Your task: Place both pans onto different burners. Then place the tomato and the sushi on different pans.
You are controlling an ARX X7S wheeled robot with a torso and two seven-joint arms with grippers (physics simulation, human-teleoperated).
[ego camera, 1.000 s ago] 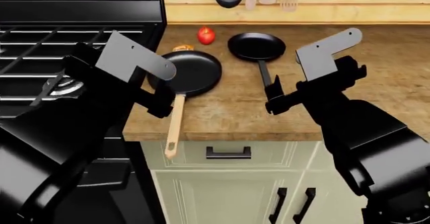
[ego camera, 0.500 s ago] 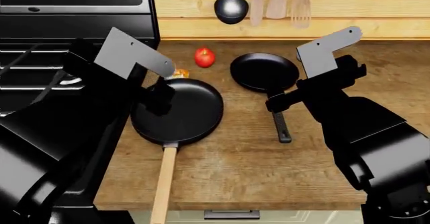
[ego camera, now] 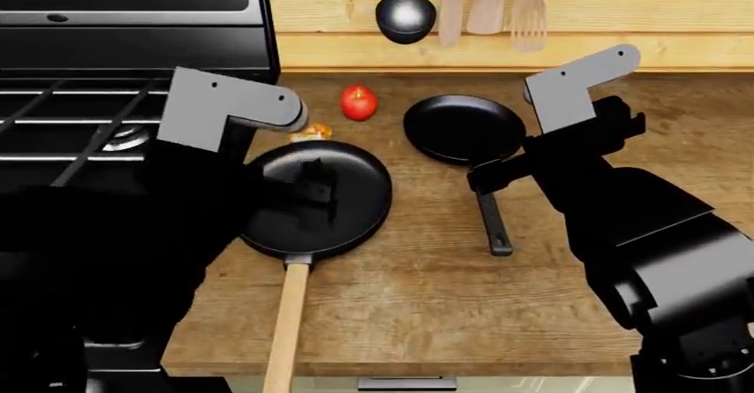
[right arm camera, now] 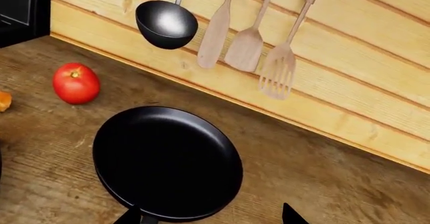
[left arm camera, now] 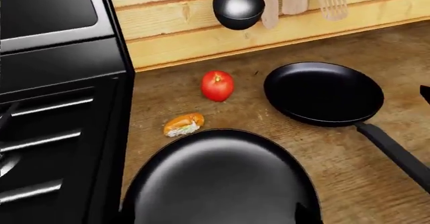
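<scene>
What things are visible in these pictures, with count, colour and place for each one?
larger pan: 1, black, light wooden handle, on counter beside stove
smaller pan: 1, black, thin black handle, on counter right of larger pan
tomato: 1, red, on counter near wall
sushi: 1, orange on white, between tomato and larger pan
stove: 1, black, left of counter
ladle: 1, dark, hanging on wall
wooden utensils: 3, light wood, hanging beside ladle
counter: 1, brown wood
left gripper: 1, black, over larger pan
right gripper: 1, black, over smaller pan's handle

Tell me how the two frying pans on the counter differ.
The larger pan has a light wooden handle; the smaller pan has a thin black one. The larger lies nearer the stove, the smaller farther right. Both are round, black, empty, and rest on the wooden counter.
</scene>
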